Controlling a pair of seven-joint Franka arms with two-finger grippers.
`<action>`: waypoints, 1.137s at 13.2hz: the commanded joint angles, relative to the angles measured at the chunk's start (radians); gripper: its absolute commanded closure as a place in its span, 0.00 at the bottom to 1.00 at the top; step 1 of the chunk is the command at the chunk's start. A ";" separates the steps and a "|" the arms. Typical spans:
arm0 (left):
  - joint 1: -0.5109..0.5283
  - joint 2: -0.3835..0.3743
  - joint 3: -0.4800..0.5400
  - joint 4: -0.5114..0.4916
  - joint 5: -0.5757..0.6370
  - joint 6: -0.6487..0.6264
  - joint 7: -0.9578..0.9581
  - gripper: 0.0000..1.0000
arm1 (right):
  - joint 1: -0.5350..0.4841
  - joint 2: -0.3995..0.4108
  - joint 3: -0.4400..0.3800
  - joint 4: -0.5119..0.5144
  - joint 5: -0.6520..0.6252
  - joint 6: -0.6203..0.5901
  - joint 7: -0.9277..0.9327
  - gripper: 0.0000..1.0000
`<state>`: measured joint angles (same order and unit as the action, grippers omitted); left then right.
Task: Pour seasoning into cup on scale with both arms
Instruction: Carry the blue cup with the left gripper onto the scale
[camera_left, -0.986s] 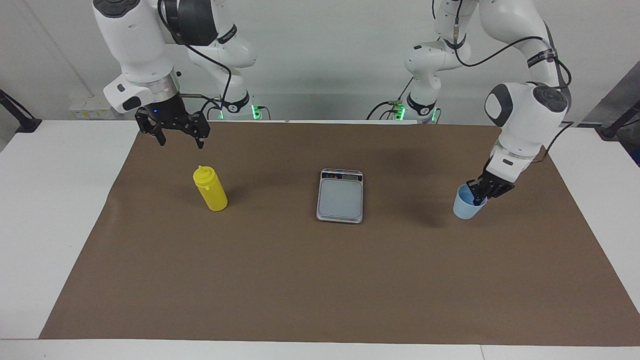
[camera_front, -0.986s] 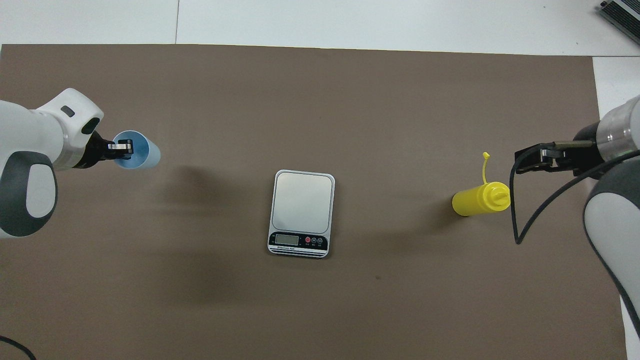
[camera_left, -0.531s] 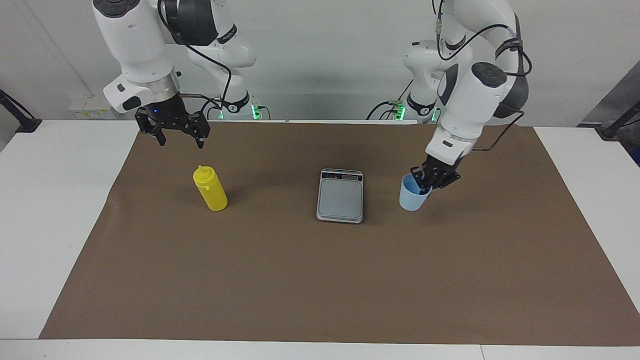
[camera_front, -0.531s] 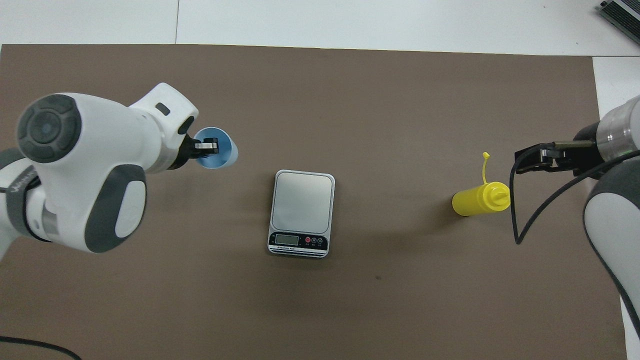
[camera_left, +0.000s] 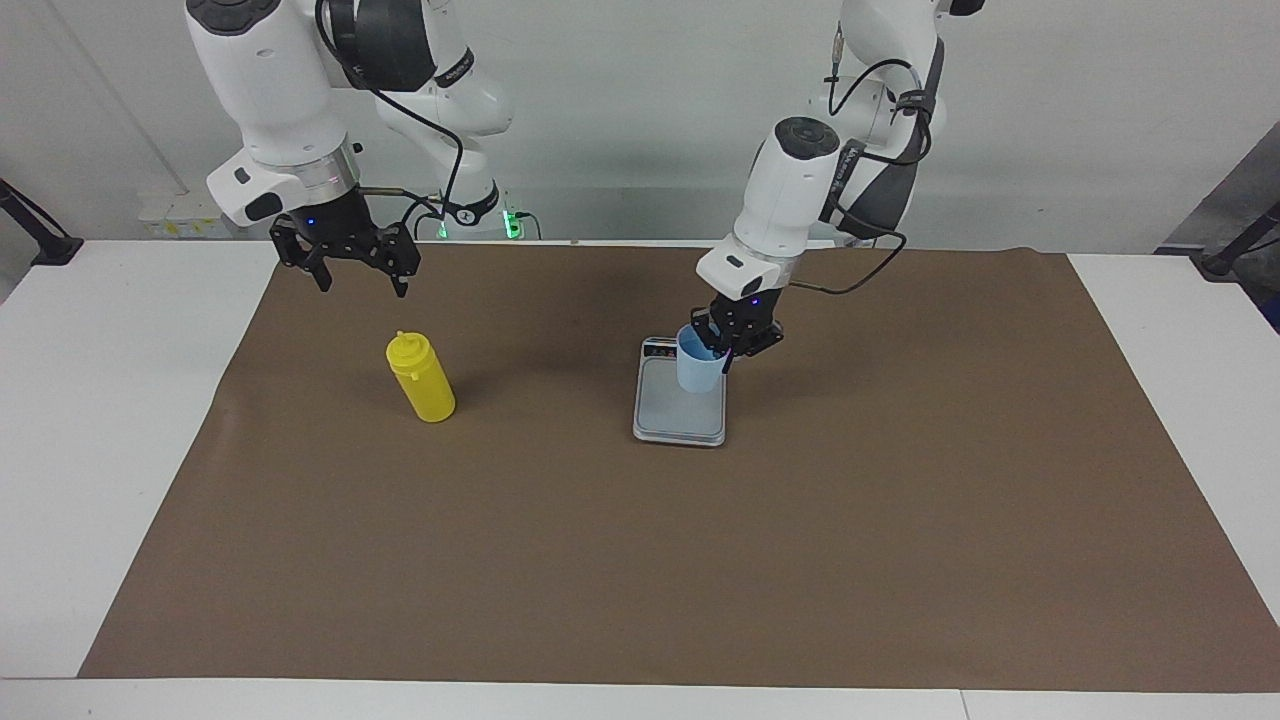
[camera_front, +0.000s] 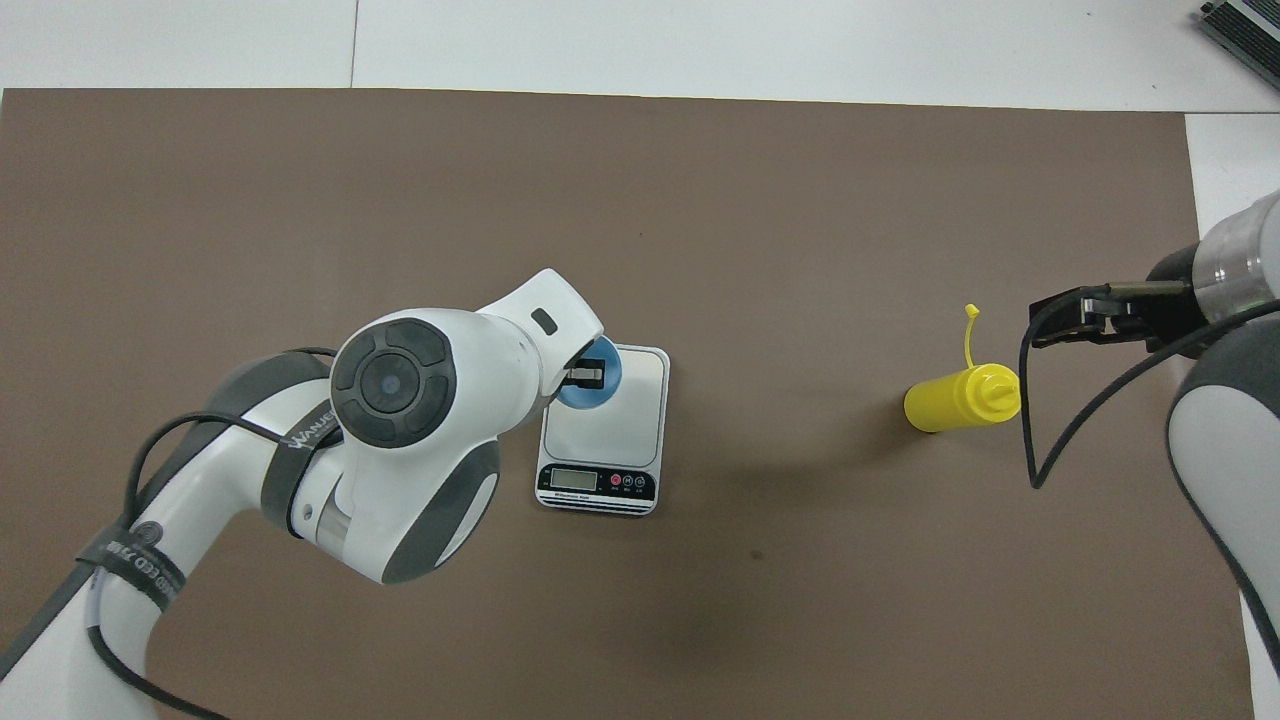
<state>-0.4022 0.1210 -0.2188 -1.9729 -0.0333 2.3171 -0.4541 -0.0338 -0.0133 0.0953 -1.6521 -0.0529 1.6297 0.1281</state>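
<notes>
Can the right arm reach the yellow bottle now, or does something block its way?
Probably yes. The open right gripper hangs just above the upright yellow bottle, nothing between them. The left gripper holds the cup over the scale.

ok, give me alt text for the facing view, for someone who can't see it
The left gripper, shut on the rim of the light blue cup, holds it over the grey scale at the middle of a brown mat. The right gripper waits open in the air near the upright yellow seasoning bottle, toward the right arm's end of the table.
</notes>
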 joint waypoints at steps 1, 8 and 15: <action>-0.036 0.040 0.019 -0.029 0.049 0.048 -0.032 1.00 | -0.012 -0.025 0.003 -0.031 0.015 0.012 -0.011 0.00; -0.078 0.045 0.019 -0.090 0.089 0.082 -0.074 1.00 | -0.012 -0.025 0.003 -0.031 0.015 0.012 -0.011 0.00; -0.061 0.045 0.026 -0.078 0.090 0.087 -0.072 0.00 | -0.012 -0.025 0.003 -0.031 0.015 0.012 -0.011 0.00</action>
<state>-0.4637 0.1785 -0.2089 -2.0471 0.0316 2.3878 -0.5062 -0.0338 -0.0133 0.0953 -1.6521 -0.0529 1.6297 0.1281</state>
